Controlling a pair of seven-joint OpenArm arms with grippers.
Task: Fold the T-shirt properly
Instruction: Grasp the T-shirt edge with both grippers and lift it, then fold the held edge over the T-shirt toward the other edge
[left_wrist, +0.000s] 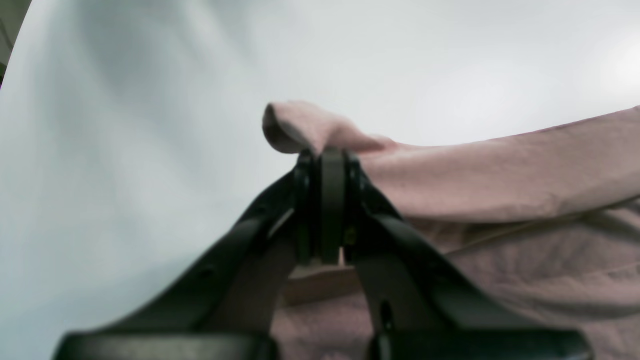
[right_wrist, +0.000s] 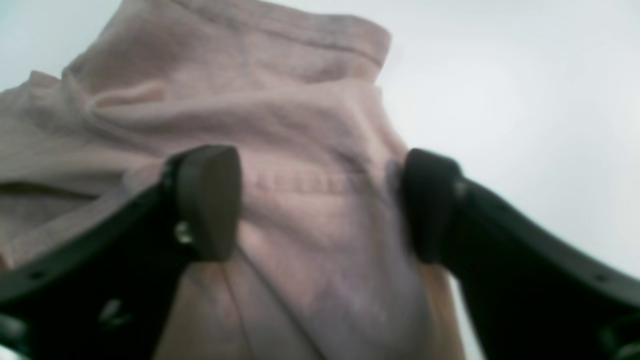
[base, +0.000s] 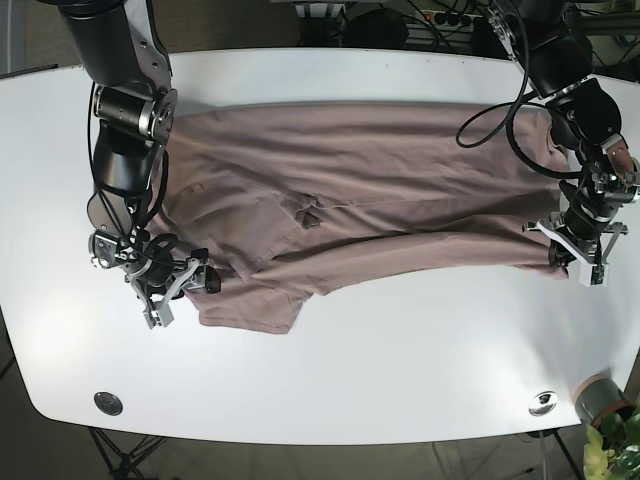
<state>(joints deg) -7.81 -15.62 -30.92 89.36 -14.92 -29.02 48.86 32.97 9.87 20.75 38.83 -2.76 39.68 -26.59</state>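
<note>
Two claws, unlike states. Left claw (left_wrist: 325, 165) is pinched tight on a hem corner of the T-shirt (base: 380, 190), likely to carry that edge over. Right claw (right_wrist: 320, 205) gapes wide, straddling the sleeve end, gripping nothing. Shirt lies spread lengthwise across the white table (base: 400, 360), sleeve partly tucked.

Right wrist view is blurring T-shirt (right_wrist: 310, 165) fabric detail. Left gripper (left_wrist: 327, 162) fingers are hiding the pinched hem. Potted plant (base: 615, 440) is running off beyond the desk's (base: 400, 360) corner.
</note>
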